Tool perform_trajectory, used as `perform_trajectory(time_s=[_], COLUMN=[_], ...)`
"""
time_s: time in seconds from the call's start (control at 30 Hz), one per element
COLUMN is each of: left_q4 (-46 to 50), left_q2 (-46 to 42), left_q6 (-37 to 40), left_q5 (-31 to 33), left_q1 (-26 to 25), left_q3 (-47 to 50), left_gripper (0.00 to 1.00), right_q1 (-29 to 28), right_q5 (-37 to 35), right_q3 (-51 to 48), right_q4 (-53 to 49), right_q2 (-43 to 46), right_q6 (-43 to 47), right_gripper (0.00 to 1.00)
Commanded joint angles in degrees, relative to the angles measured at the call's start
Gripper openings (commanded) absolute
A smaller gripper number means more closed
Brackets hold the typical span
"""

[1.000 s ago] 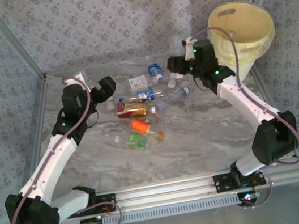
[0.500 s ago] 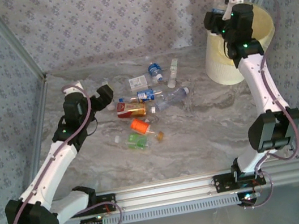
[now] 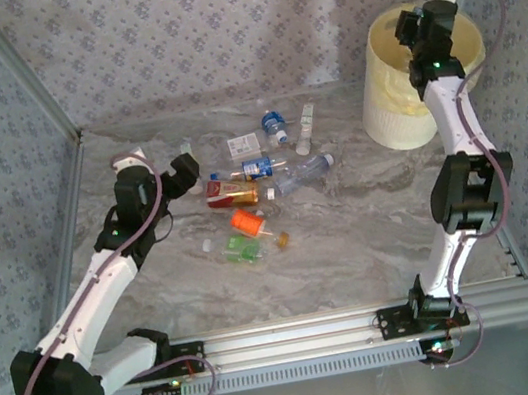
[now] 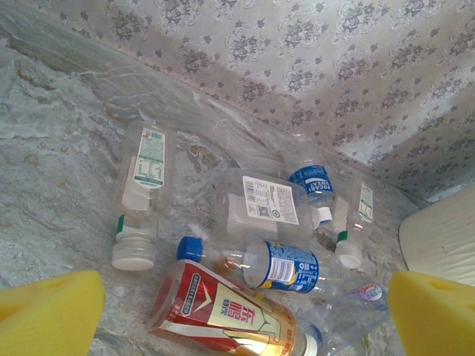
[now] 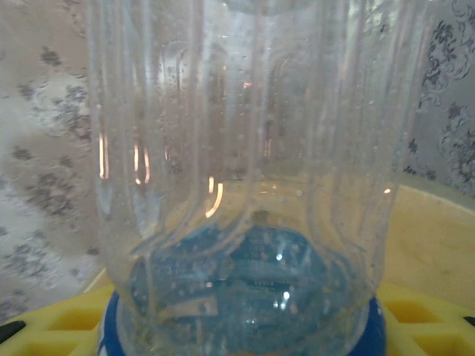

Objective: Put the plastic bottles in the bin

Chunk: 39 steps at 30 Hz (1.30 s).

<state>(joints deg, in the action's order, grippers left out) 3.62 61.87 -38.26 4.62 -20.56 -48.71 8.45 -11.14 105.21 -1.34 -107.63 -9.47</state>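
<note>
From above: finds the right pincer (image 3: 414, 30) high over the bin (image 3: 392, 115), its mouth directly beneath. Puts the left pincer (image 3: 187, 160) well above the counter (image 3: 370, 225), the plastic bottles (image 3: 258, 193) strewn just ahead of it.

Through the left wrist: shows yellow pads (image 4: 44, 315) spread wide and gripping nothing. Red-labelled bottle (image 4: 223, 315) lying nearest, blue-labelled bottle (image 4: 286, 263) just beyond. Probably light, thin-walled, slick, apt to roll, so best pinched across the body.

Through the right wrist: clamped on a clear ribbed bottle (image 5: 245, 148), cream bin wall behind.
</note>
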Motion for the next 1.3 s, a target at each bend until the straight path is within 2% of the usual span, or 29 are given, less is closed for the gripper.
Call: perform_trajectory(time_s=[0.0,0.17,0.23,0.43,0.57,0.77,0.9,1.27], left_q4=[0.0,3.5,5.5,12.8,18.3,26.8,27.2,30.7], left_q2=[0.5,2.2,2.8,4.6,6.7,9.9,9.8,11.2], left_q6=[-1.7,-3.5,-5.5,-10.5,-15.2,-24.1,-29.9,-46.8], left_q5=[1.2,2.6,3.6,7.1,7.1,3.9,0.4,-1.7], left_q1=[0.5,0.5,0.5,0.6,0.7,0.5,-0.4,-7.3], left_q3=[0.5,-0.4,-0.7,-1.8,-3.1,-4.5,-2.6,1.3], left_gripper=[0.98,0.98,0.98,0.98,0.98,0.98,0.98,0.98], right_q1=[1.0,1.5,1.5,0.5,-0.7,-2.6,-4.8,-11.5], right_q5=[-4.9,-8.9,-11.5,-15.0,-17.2,-16.0,-9.1,17.1], right_q3=[4.5,9.3,12.0,14.0,13.2,5.6,-5.5,-34.2], right_q4=[-0.2,-1.9,-4.1,-7.2,-7.2,-4.2,1.1,10.2], right_q2=[-3.1,-8.3,-10.2,-10.1,-7.6,1.5,11.3,33.0], right_q6=[3.1,4.4,4.4,6.0,8.9,8.6,7.6,-0.3], right_gripper=[0.55,0.56,0.59,0.87,1.00,1.00,1.00,1.00])
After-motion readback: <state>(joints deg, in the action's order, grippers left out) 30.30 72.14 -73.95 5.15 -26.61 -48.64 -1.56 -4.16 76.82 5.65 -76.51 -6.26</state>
